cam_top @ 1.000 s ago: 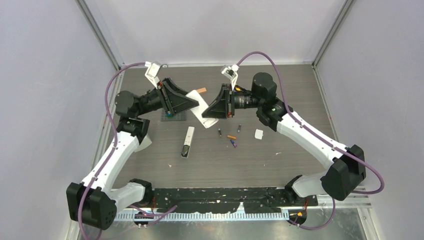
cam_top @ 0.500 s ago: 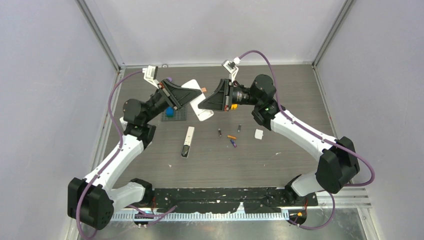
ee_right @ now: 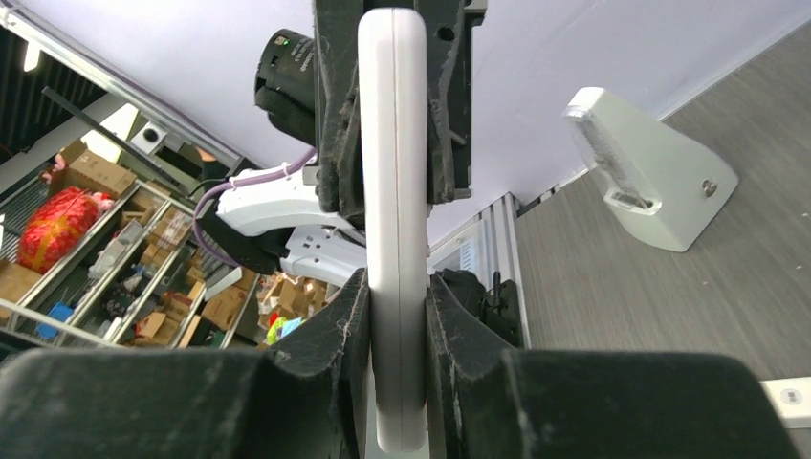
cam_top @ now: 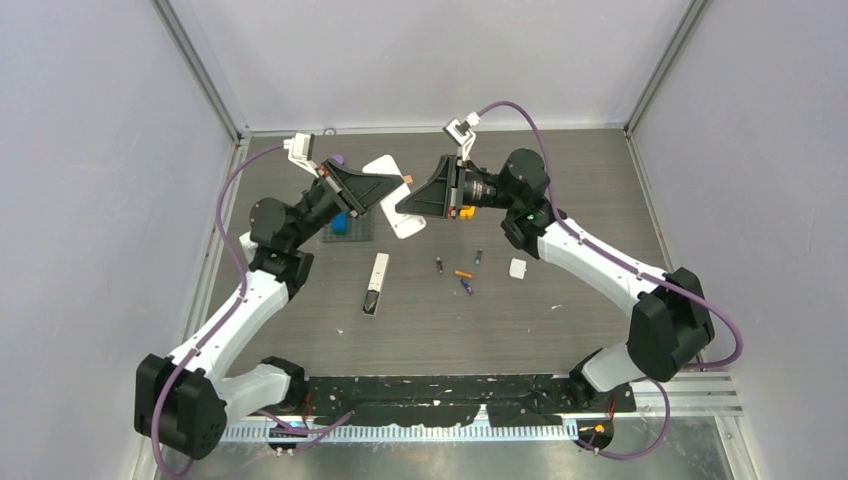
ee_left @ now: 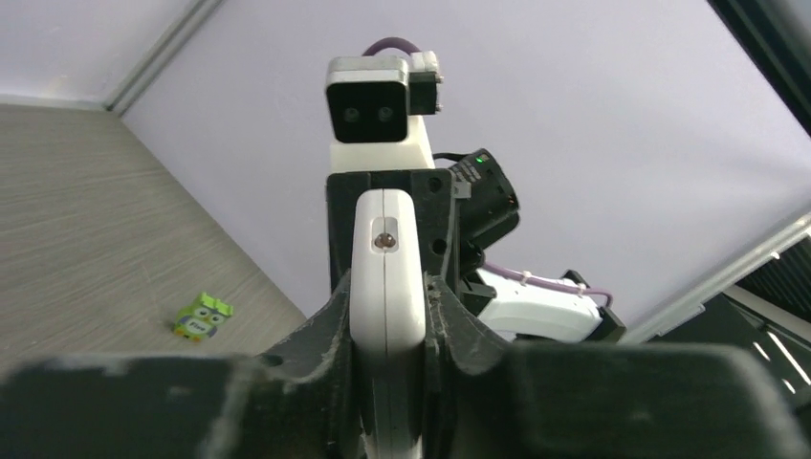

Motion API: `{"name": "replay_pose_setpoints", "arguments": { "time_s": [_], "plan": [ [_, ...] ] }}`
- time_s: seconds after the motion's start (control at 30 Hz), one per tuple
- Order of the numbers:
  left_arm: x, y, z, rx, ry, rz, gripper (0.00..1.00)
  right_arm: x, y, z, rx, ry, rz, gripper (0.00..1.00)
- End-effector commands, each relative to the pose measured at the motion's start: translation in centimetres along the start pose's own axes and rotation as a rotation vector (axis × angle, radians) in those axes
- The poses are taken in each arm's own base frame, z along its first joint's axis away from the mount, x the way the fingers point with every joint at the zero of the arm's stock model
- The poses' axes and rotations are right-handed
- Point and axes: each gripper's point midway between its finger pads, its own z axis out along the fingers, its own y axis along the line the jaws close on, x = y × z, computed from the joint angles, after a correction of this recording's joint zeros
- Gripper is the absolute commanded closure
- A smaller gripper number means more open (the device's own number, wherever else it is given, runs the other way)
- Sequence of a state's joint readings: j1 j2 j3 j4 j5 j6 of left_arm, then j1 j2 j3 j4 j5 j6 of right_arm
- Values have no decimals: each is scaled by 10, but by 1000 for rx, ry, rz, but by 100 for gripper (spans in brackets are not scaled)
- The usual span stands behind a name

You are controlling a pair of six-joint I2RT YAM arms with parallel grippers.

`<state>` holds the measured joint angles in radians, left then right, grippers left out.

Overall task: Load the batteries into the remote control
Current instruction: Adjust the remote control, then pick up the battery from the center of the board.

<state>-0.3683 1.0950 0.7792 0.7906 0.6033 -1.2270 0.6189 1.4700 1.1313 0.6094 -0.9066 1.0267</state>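
From above, the left gripper [cam_top: 385,193] and the right gripper [cam_top: 408,205] both pinch one white remote [cam_top: 405,226]. They hold it up over the table [cam_top: 560,200], between the arms. The four batteries [cam_top: 460,273] lie loose on the table below, nearer the right arm. They are tiny round sticks: two dark, one orange, one blue-purple. The table is grey with wood lines.

From the left wrist, the remote [ee_left: 386,277] stands on edge between two black fingers [ee_left: 325,330] that press its flat sides. It is smooth, hard white plastic with round corners and a seam down the middle. The fingers look rough and rubbery. A little green owl toy [ee_left: 202,317] sits on the table beyond.

From the right wrist, the same thin remote [ee_right: 392,220] is squeezed between black fingers [ee_right: 335,325]. The other gripper holds its far end.

What might go wrong: the plastic looks slick. If one arm pulls or twists harder than the other, the remote could slip out and drop. It might land on the batteries, and they would roll away.
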Motion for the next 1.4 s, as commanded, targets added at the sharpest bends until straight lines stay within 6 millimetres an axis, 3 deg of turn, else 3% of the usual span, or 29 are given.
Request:
{"name": "replay_pose_setpoints", "arguments": {
  "time_s": [0.0,0.03,0.1,0.17,0.3,0.43,0.53,0.57,0.6,0.63,0.67,0.7,0.83,1.07,1.37],
  "plan": [
    [20,0,-3,-23,98,55,100,-18,1,1,5,-82,-25,74],
    [20,3,-3,-48,105,73,100,-20,1,0,12,-91,-36,68],
    [17,8,-5,-99,109,116,100,-22,-6,-8,47,-105,-48,48],
    [14,16,-8,-158,117,160,100,-22,-12,-18,84,-103,-71,37],
    [6,41,-23,-297,116,220,100,-13,-30,-41,226,-80,-149,27],
    [-2,65,-40,-405,109,266,100,8,-77,-72,504,-26,-203,28],
    [-2,76,-49,-460,134,292,100,28,-134,-100,782,9,-180,37],
    [-3,79,-51,-472,140,295,100,34,-140,-99,816,28,-185,42],
    [-3,80,-52,-481,144,294,100,42,-162,-109,923,54,-180,45],
    [-3,81,-53,-487,144,293,100,48,-168,-106,951,77,-188,48],
    [-4,82,-53,-491,145,290,100,56,-186,-114,1028,112,-185,49],
    [-2,85,-54,-502,149,278,100,63,-190,-113,1059,142,-185,50],
    [-1,95,-58,-560,152,237,100,92,-229,-118,1194,284,-172,46],
    [-3,112,-63,-629,137,184,100,121,-260,-112,1286,436,-192,41],
    [-2,118,-63,-639,142,165,100,127,-287,-111,1350,474,-197,46]
  ]
}}
